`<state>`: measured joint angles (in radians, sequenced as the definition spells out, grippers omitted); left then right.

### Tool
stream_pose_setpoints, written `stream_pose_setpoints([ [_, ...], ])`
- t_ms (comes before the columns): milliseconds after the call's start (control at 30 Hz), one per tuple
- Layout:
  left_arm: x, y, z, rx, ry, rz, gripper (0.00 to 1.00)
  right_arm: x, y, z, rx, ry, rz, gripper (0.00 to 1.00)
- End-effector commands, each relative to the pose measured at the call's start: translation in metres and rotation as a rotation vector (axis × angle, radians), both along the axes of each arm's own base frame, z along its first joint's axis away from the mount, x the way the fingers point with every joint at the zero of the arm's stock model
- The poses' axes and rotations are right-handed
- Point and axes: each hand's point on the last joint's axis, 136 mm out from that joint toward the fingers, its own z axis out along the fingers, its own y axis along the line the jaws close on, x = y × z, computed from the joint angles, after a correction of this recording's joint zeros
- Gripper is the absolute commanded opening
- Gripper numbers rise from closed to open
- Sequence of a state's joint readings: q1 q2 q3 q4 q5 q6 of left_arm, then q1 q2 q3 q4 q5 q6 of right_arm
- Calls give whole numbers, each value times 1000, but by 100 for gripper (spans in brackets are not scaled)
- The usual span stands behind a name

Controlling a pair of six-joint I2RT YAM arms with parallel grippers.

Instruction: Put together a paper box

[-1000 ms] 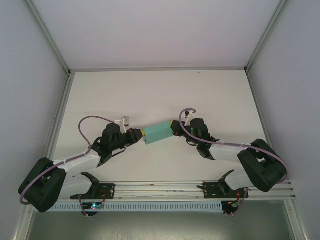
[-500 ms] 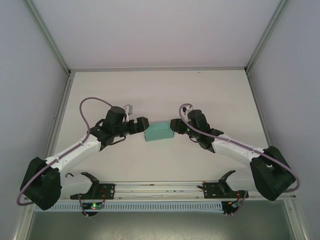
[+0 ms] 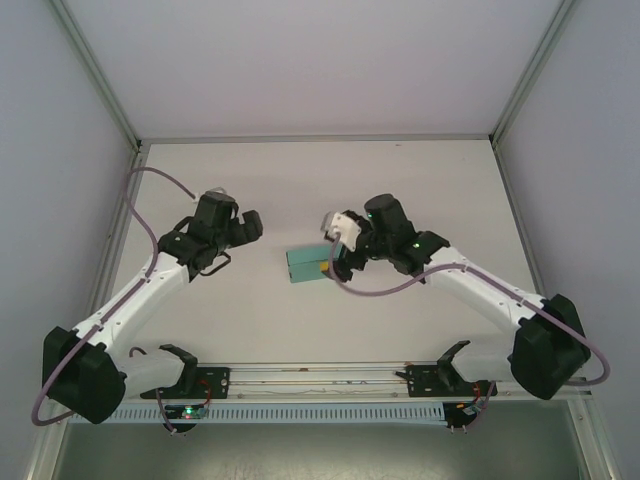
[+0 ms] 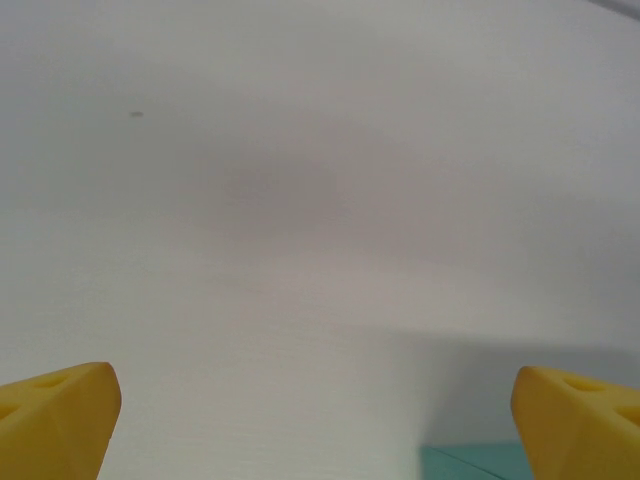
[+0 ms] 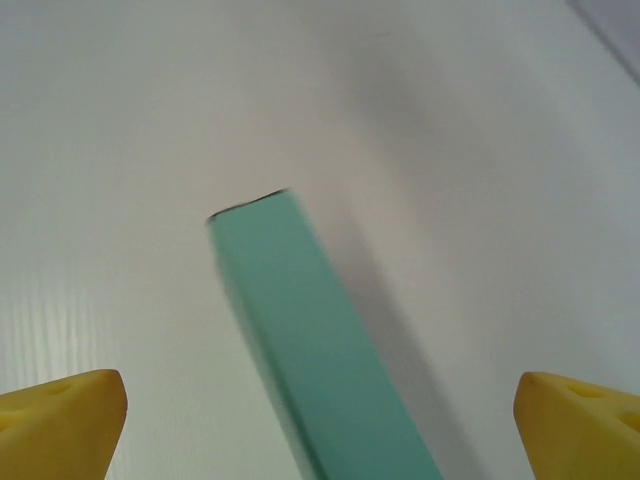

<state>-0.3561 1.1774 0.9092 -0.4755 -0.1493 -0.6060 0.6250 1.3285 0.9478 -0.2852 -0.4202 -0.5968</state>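
paper box (image 3: 306,264), folded into a long teal block, lies flat on the white worktop (image 3: 420,190) between both arms. left tool (image 4: 320,420) stands wide open, apart from the box. right tool (image 5: 320,420) hangs over the box, wide open, fingertips (image 5: 60,420) not touching it.

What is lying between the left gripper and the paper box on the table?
Nothing: in the top external view, the table between the left gripper and the paper box is bare.
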Motion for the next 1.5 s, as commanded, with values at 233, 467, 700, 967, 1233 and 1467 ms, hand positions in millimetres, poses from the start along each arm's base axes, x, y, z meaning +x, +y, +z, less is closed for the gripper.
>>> stream_pose_setpoints([
  [233, -28, 48, -28, 138, 82, 107, 100, -2, 1, -53, -390, 17, 385, 95],
  [467, -38, 56, -30, 158, 79, 125, 100, 15, 8, -91, -582, 88, 344, 77],
  [700, -43, 61, -28, 161, 58, 133, 100, 18, 8, -110, -630, 71, 281, 57],
  [967, -50, 62, -21, 139, 28, 136, 100, 50, 8, -87, -648, -128, 94, 35],
  [1233, -52, 61, -15, 108, -18, 142, 100, 123, -3, -52, -616, -538, -228, 35],
  [1467, -53, 58, -20, 90, -7, 133, 100, 146, -16, -92, -616, -586, -259, 41],
])
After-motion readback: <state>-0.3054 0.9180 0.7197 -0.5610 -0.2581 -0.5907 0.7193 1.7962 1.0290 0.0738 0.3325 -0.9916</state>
